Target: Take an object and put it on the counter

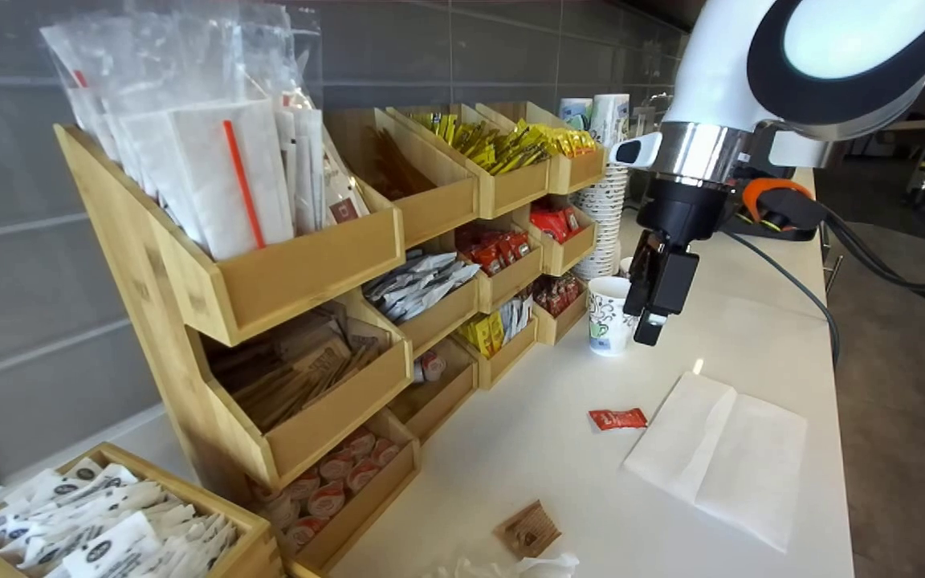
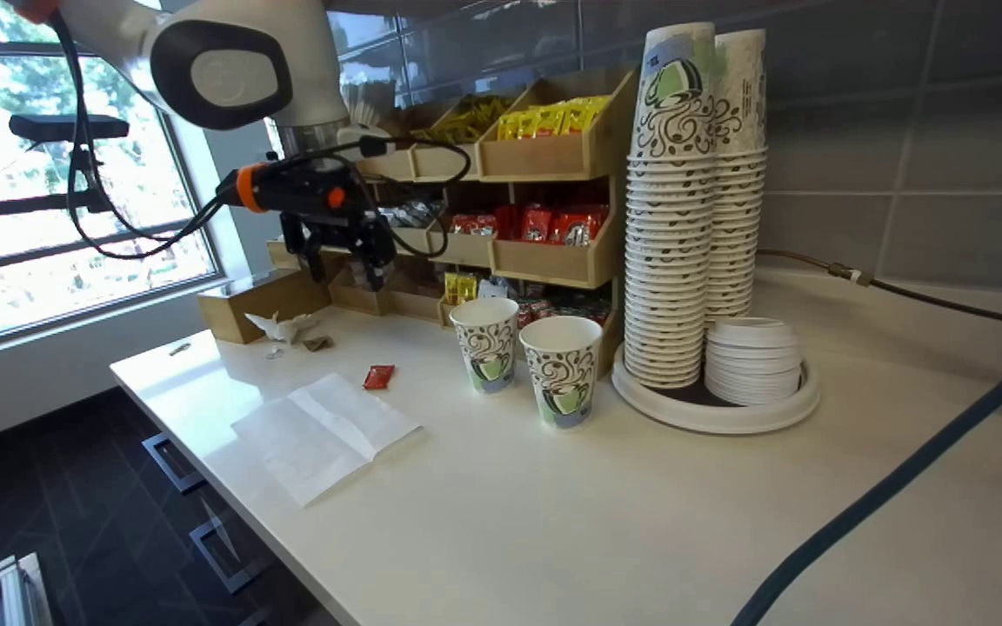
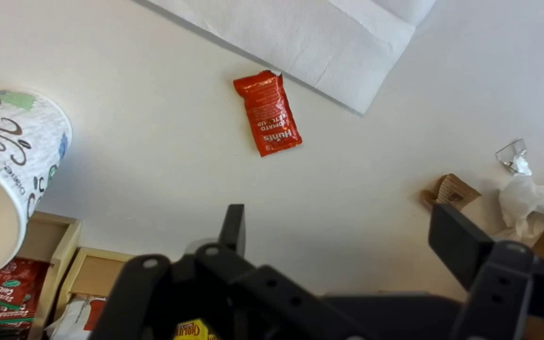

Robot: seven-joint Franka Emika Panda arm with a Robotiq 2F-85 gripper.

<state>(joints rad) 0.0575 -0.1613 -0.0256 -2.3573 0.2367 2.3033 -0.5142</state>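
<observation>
The object, a small flat red ketchup packet, lies on the counter in both exterior views (image 1: 618, 418) (image 2: 378, 376) and in the wrist view (image 3: 269, 113). It is beside the edge of a flat white sheet. The counter is the smooth off-white top (image 1: 478, 461) (image 2: 640, 530) (image 3: 158, 156). My gripper (image 1: 645, 329) (image 2: 346, 276) is above the counter. In the wrist view the gripper (image 3: 338, 217) has its two black fingers wide apart with nothing between them. The packet appears ahead of the fingertips, nearer the left finger, and is not touched.
Two paper cups (image 2: 485, 348) (image 2: 562, 374) stand by the tiered wooden rack (image 1: 314, 249). Tall cup stacks (image 2: 671, 261) stand at its end. The white sheet (image 1: 723, 449), a brown square piece (image 1: 528, 530) and crumpled white paper (image 3: 536, 203) lie on the counter. A cable (image 2: 910, 478) crosses in front.
</observation>
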